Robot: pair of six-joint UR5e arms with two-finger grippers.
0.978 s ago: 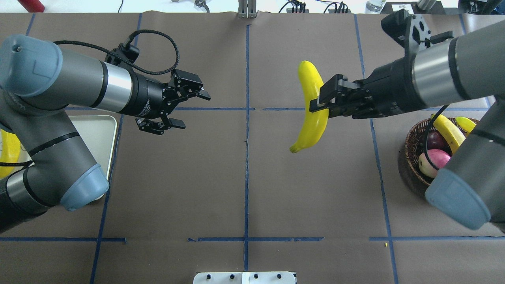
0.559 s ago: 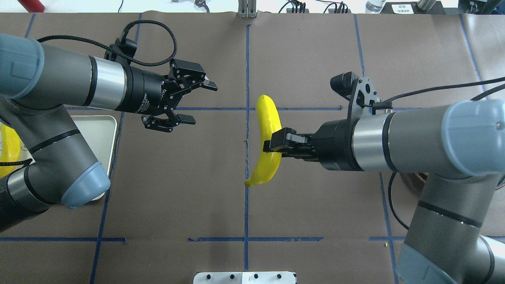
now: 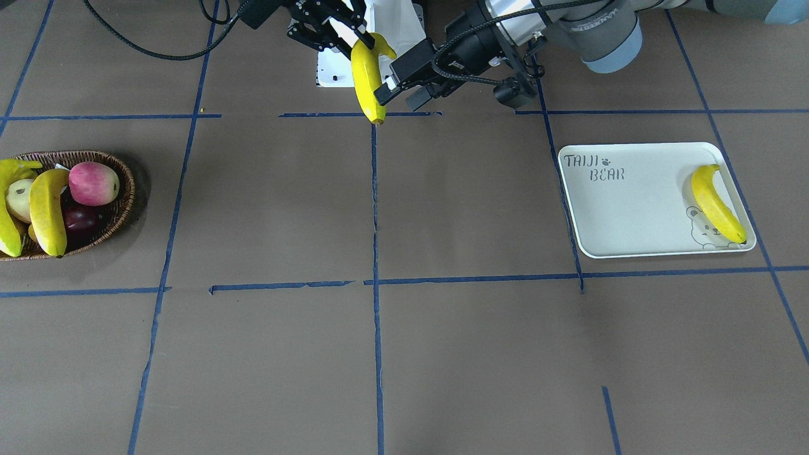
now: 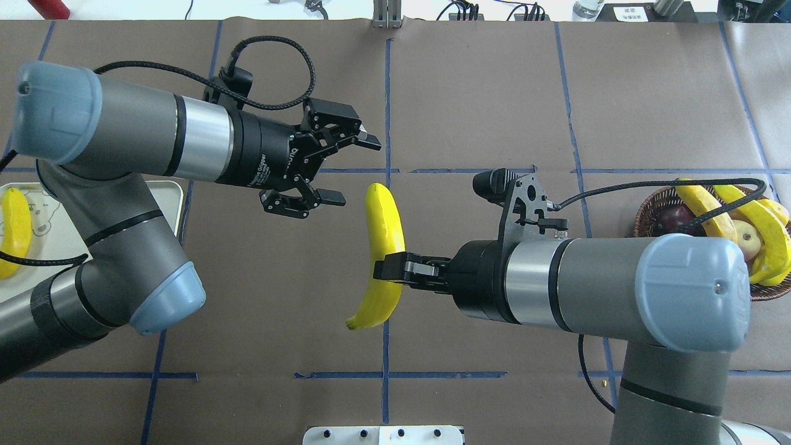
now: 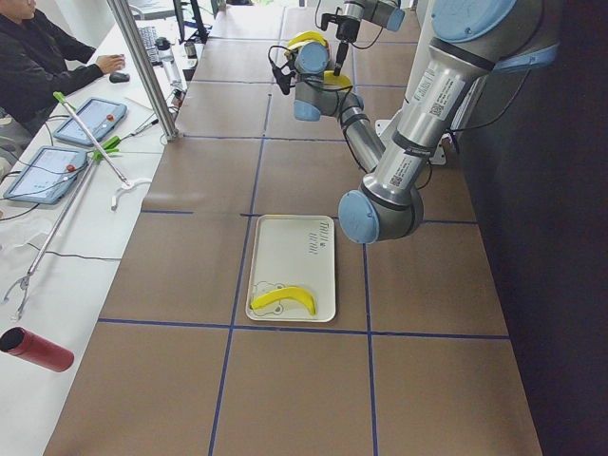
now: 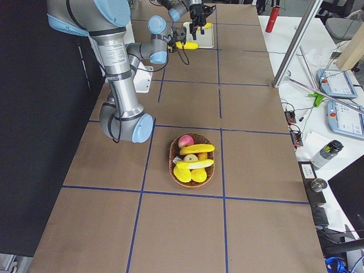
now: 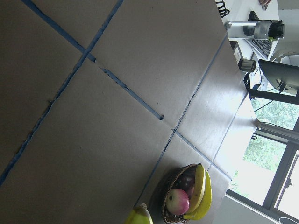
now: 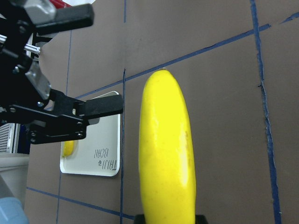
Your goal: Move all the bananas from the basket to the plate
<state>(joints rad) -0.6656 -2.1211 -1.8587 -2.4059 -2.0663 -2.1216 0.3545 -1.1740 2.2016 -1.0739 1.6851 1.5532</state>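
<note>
Hand-over, above mid-surface. Right jaws clamp banana (image 4: pixel 386 232) aloft at centre line; left jaws spread, just beside its far end. Next, likely: left closes there before right lets go, then plate (image 3: pixel 632 215).

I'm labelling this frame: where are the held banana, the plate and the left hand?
held banana (image 4: pixel 385 225), overhead view, upper body above the grip.
plate (image 3: pixel 632 215), front-facing view, bare white centre.
left hand (image 4: pixel 358 172), overhead view, midway between its open fingertips.
</note>
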